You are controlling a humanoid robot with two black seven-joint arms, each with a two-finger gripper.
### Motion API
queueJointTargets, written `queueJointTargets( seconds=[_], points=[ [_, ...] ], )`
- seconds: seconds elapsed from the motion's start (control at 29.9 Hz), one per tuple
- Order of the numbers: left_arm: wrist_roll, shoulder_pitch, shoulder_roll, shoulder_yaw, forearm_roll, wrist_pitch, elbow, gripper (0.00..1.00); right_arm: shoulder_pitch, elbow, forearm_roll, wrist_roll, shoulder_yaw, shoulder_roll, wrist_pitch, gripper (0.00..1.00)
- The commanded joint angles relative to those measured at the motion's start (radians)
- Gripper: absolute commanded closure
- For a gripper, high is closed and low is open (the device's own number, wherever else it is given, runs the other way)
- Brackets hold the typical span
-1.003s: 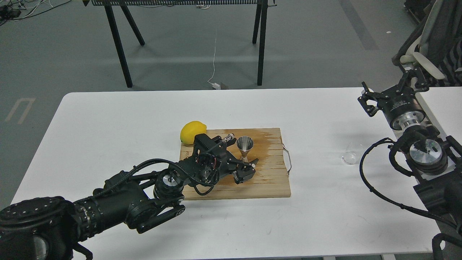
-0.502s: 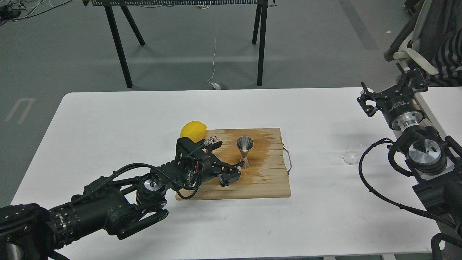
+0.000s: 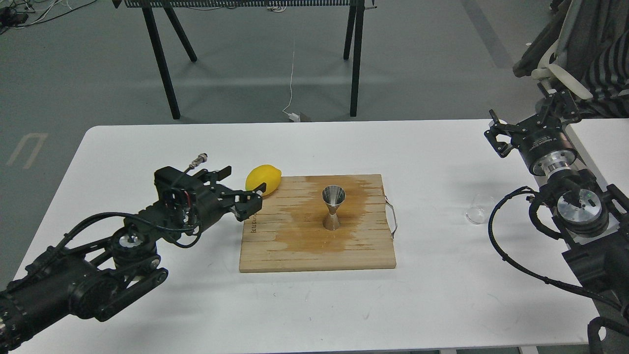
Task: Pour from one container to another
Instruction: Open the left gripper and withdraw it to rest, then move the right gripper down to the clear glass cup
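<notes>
While both arms sit off the board, the scene reads as follows.

Bench: white bench (image 3: 147,147), with a wooden cutting board (image 3: 304,246) lying flat near its middle; a darker wet-looking stain spreads across the board's centre.

Jigger: steel jigger (image 3: 333,206) stands upright on the board, inside the stained patch, wide mouth up, nothing touching it.

Glass cup: clear glass cup (image 3: 477,210) on the bench, well to the right of the board and apart from the jigger, close to the right arm's cable; too faint to tell whether it stands or lies tilted, or whether it holds anything.

Lemon: yellow lemon (image 3: 264,179) at the board's far-left corner, touching or just overlapping its edge.

Left end effector: left end effector (image 3: 245,194) hovers over the bench just left of the board, fingers spread apart and holding nothing; one fingertip (image 3: 259,187) sits right beside the lemon, contact unclear.

Right end effector: right end effector (image 3: 528,125) at the bench's far-right edge, pointing away, well clear of cup and board; two finger linkages splayed wide, nothing between them.

Board handle: thin metal handle (image 3: 393,219) on the board's right side.
</notes>
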Motion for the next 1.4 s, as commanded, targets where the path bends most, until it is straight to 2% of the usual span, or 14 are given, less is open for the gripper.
queueJointTargets(
  seconds=[0.0, 0.23, 0.33, 0.5, 0.64, 0.8, 0.87, 1.0, 1.17, 1.37],
  points=[
    [-0.001, 0.010, 0.046, -0.081, -0.230, 0.007, -0.020, 0.01, -0.001, -0.009, 0.000, 0.005, -0.001, -0.002, 0.001, 0.01],
    [-0.001, 0.015, 0.043, -0.228, -0.721, -0.007, -0.021, 0.01, 0.001, 0.008, -0.001, -0.009, -0.012, -0.002, -0.013, 0.01],
    [-0.001, 0.007, 0.036, -0.313, -0.895, -0.050, -0.018, 0.01, 0.028, 0.009, -0.004, -0.017, -0.061, -0.006, -0.025, 0.01],
    [-0.003, -0.027, 0.034, -0.440, -1.188, -0.168, 0.046, 0.01, 0.053, 0.009, -0.004, -0.017, -0.118, -0.047, -0.025, 0.01],
    [-0.022, -0.106, 0.030, -0.471, -1.327, -0.269, 0.198, 0.01, 0.048, 0.037, -0.003, -0.017, -0.121, -0.064, -0.017, 0.01],
    [-0.013, -0.194, 0.016, -0.471, -1.585, -0.513, 0.400, 0.01, -0.016, 0.152, 0.005, -0.017, -0.076, -0.117, -0.014, 0.01],
    [-0.012, -0.200, 0.019, -0.466, -1.639, -0.555, 0.416, 0.00, -0.077, 0.193, 0.006, -0.017, -0.034, -0.117, -0.016, 0.01],
    [-0.012, -0.197, 0.027, -0.460, -1.644, -0.569, 0.416, 0.00, -0.235, 0.324, 0.020, -0.021, 0.060, -0.117, -0.014, 0.01],
    [-0.012, -0.195, 0.028, -0.459, -1.642, -0.572, 0.413, 0.00, -0.445, 0.483, 0.143, -0.044, 0.171, -0.126, -0.014, 0.01],
    [-0.012, -0.202, 0.027, -0.459, -1.641, -0.569, 0.411, 0.00, -0.630, 0.568, 0.204, -0.044, 0.240, -0.109, 0.013, 0.01]
  ],
)
